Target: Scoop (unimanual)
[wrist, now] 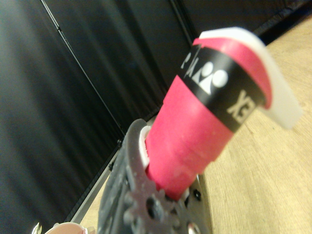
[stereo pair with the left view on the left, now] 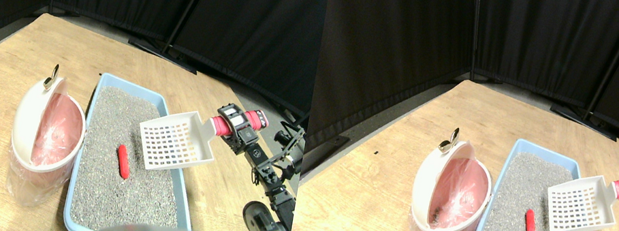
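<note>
my claw (stereo pair with the left view on the left: pixel 238 128) clamps the scoop (stereo pair with the left view on the left: pixel 178 141) handle; coming down crooked, i could shove the red piece (stereo pair with the left view on the left: pixel 123 160) deeper into the litter (stereo pair with the left view on the left: pixel 121 193).

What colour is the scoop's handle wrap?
Pink-red, with a black band; the handle wrap shows best in the wrist view.

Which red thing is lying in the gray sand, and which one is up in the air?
The small red piece lies on the litter in the blue tray. The red-wrapped scoop handle is up above it, held by the robot's tool.
</note>
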{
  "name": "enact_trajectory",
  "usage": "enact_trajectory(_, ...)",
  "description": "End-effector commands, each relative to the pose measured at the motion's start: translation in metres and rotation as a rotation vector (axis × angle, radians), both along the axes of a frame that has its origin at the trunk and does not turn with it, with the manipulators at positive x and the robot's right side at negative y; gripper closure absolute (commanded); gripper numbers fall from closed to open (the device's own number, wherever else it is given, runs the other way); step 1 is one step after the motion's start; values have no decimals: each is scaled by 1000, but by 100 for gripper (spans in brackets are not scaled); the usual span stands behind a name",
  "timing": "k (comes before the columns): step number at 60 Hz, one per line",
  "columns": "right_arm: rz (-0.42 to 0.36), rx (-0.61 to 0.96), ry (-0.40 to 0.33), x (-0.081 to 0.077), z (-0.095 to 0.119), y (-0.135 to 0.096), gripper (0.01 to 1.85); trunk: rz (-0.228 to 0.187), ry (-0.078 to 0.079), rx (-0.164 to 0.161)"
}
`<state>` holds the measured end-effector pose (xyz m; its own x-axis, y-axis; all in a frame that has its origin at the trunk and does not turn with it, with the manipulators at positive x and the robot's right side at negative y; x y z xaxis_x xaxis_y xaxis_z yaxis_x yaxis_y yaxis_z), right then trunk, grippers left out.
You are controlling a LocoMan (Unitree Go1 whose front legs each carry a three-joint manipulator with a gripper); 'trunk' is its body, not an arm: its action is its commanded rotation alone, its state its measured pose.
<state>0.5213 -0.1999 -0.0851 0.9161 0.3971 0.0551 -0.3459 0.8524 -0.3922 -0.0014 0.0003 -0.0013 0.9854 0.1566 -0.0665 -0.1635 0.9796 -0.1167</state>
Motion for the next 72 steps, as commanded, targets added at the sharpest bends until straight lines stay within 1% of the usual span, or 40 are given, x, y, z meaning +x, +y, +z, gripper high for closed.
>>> enact_trajectory(1,-5,-25,-34,3,8,0,181,17,15,-5)
enact_trajectory(2,-11,-36,-33,4,10,1,181,17,15,-5)
enact_trajectory(4,4,-63,-41,5,11,3,181,18,17,-5)
enact_trajectory(5,9,-70,-40,5,11,3,181,18,21,-6)
enact_trajectory(8,25,-94,-44,6,11,5,181,18,21,-6)
enact_trajectory(9,23,-112,-46,7,10,6,181,18,25,-7)
enact_trajectory(11,26,-136,-49,7,10,7,181,18,25,-7)
enact_trajectory(14,9,-167,-41,6,10,10,181,19,26,-10)
enact_trajectory(15,8,-170,-45,6,9,11,181,21,30,-13)
enact_trajectory(16,2,-177,-48,5,9,12,181,21,30,-13)
enact_trajectory(17,23,-181,-52,6,8,13,181,24,32,-14)
enact_trajectory(19,62,-189,-72,9,4,13,181,24,32,-14)
enact_trajectory(21,72,-198,-82,10,1,15,181,27,37,-16)
enact_trajectory(23,76,-205,-84,11,-1,16,181,29,39,-18)
enact_trajectory(26,64,-205,-61,12,-4,19,178,31,40,-18)
enact_trajectory(30,74,-222,-64,14,-8,21,181,36,43,-22)
enact_trajectory(32,62,-230,-46,12,-9,24,181,39,45,-24)
enact_trajectory(33,76,-233,-46,13,-10,24,181,41,45,-24)
enact_trajectory(35,79,-239,-46,13,-12,26,181,42,45,-24)
enact_trajectory(38,65,-255,-26,14,-13,27,181,46,49,-27)
enact_trajectory(40,78,-257,-36,15,-15,28,181,46,49,-27)
enact_trajectory(42,108,-271,-47,16,-16,28,181,48,51,-28)
enact_trajectory(45,117,-294,-46,16,-18,29,181,52,50,-30)
enact_trajectory(47,125,-302,-54,16,-18,29,181,52,50,-30)
enact_trajectory(49,102,-317,-34,14,-17,29,181,52,50,-30)
enact_trajectory(52,117,-313,-38,14,-17,27,181,52,50,-30)
enact_trajectory(53,110,-324,-41,13,-16,28,181,54,53,-34)
enact_trajectory(55,108,-329,-44,13,-16,28,181,54,53,-34)
enact_trajectory(57,147,-351,-43,13,-15,28,181,55,55,-34)
enact_trajectory(59,146,-357,-38,12,-15,28,181,55,55,-34)
enact_trajectory(63,171,-368,-19,8,-12,31,181,52,57,-34)
enact_trajectory(66,182,-387,-20,6,-11,34,181,52,57,-34)
enact_trajectory(67,199,-385,-17,5,-11,34,181,46,53,-34)
enact_trajectory(69,223,-399,-31,4,-13,36,181,46,53,-35)
enact_trajectory(71,184,-403,-4,2,-13,39,181,45,54,-35)
enact_trajectory(72,184,-403,-4,2,-13,39,181,45,54,-35)
